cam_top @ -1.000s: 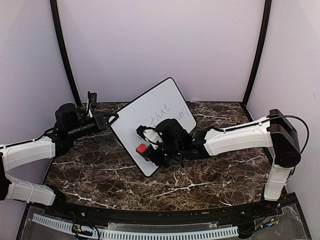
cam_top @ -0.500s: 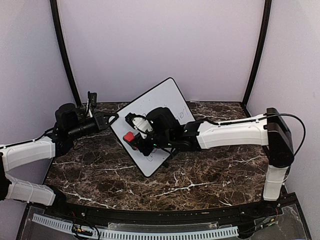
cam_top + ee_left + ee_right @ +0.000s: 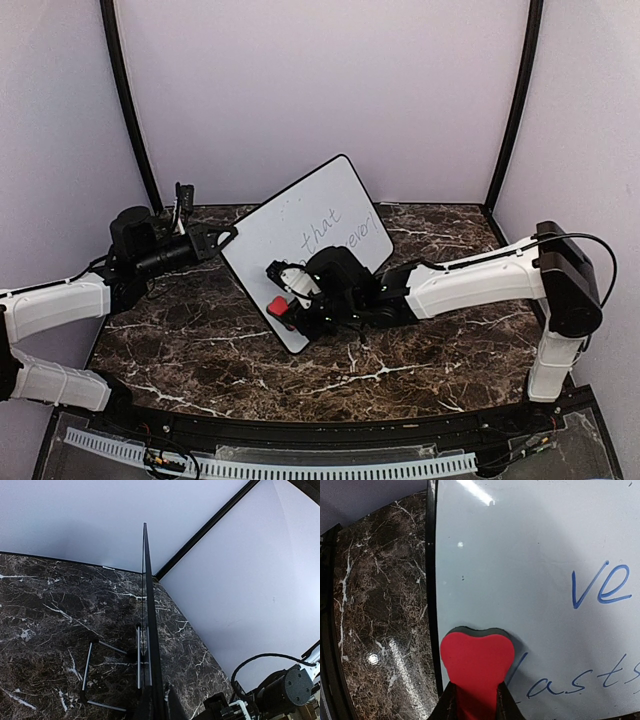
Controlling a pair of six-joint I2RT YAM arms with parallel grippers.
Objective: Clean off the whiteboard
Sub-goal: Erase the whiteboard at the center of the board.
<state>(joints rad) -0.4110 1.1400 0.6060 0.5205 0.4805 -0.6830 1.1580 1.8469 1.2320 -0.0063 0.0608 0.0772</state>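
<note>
Whiteboard: flat glossy white rectangle, thin black frame, rounded corners. It stands tilted on the bench, a dark brown marble-look slab with white veins and a shiny finish. Seen from the left wrist the board is edge-on, a thin dark line, with thin metal rod legs splayed on the bench behind it.

Left gripper: black fingers pressed together on the board's left frame edge, so the board sits straight ahead of its tips.

Right gripper: pinching the eraser, a red heart-shaped smooth block with a dark felt layer underneath. The felt face is flat against the board's surface. The board lies directly in front of this gripper, with the black frame edge just left of the eraser in the right wrist view.

Blue handwritten marker strokes lie to the right of the eraser: "ve" further out and "lasts" close by, its first letter beside the eraser. From above, "that" and "ever!" are readable beyond the gripper.

Versus earlier: half a second ago the right gripper and eraser were higher on the board, close to the left frame edge near the left gripper. Now they sit lower, toward the board's near bottom corner, about where they were one second ago. Left gripper and board pose are unchanged. The visible writing looks the same.
</note>
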